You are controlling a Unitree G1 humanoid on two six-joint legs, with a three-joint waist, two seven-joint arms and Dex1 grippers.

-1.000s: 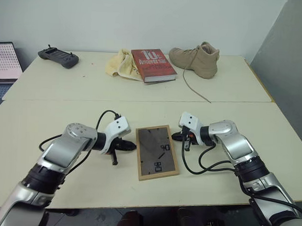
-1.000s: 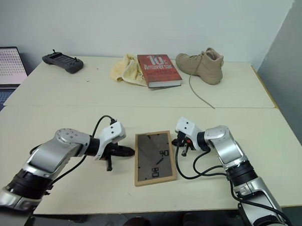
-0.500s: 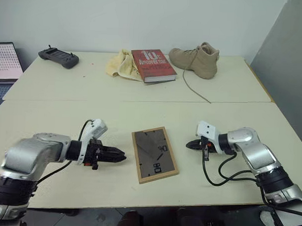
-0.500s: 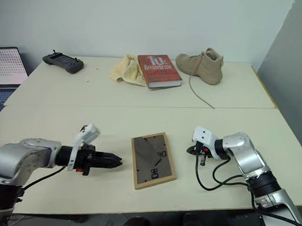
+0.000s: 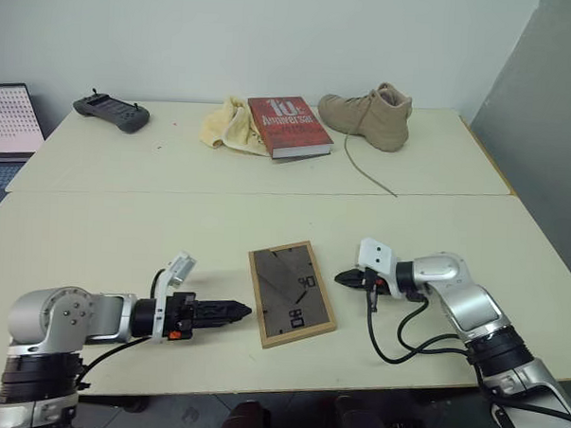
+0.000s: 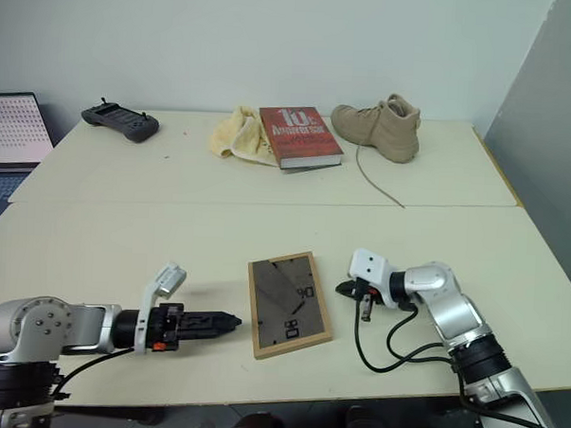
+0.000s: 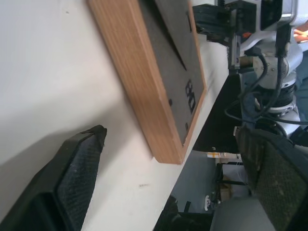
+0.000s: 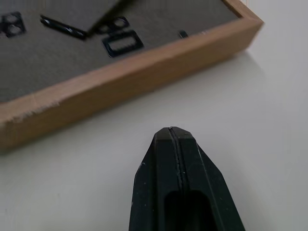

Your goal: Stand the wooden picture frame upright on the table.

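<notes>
- Black fingers of the left gripper stand spread wide and hold nothing, their tips just beside the near left edge of the wooden picture frame.
- Black fingers of the right gripper are pressed together, empty, pointing at the frame's right edge, close by but apart from it.
- Light wood rims the frame, which lies flat, dark back panel up, on the near half of the table.
- Across the seam sit a red book, a yellow cloth, a tan boot and a dark controller.
</notes>
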